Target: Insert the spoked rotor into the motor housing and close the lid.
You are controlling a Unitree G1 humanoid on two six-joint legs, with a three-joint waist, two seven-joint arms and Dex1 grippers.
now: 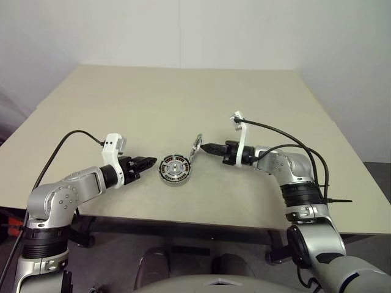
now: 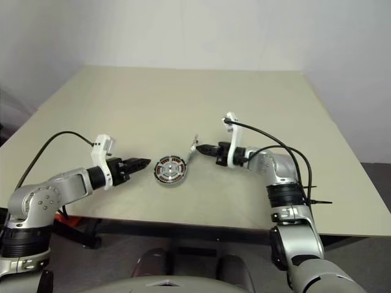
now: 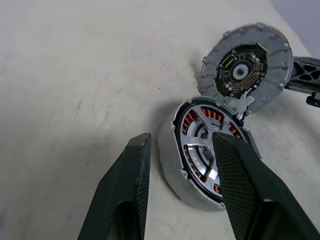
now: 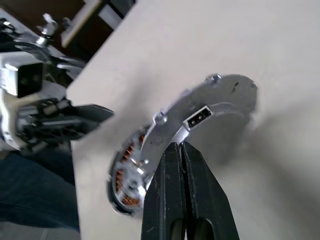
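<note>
The motor housing (image 1: 175,170) lies flat near the table's front edge, with copper windings ringing its centre. The spoked rotor (image 3: 204,146) sits inside it, its silver spokes lying over the windings. The lid (image 1: 195,148), a round grey disc, stands tilted up on edge at the housing's far right side, its lower edge against the housing rim. My right gripper (image 1: 203,147) is shut on the lid's rim (image 4: 220,100) beside a small connector tab. My left gripper (image 1: 151,162) is open, its fingertips just left of the housing and apart from it.
The beige table (image 1: 183,97) stretches far behind the housing. Its front edge runs close below both grippers. Black cables loop from each wrist, the right one (image 1: 287,131) arching above the forearm.
</note>
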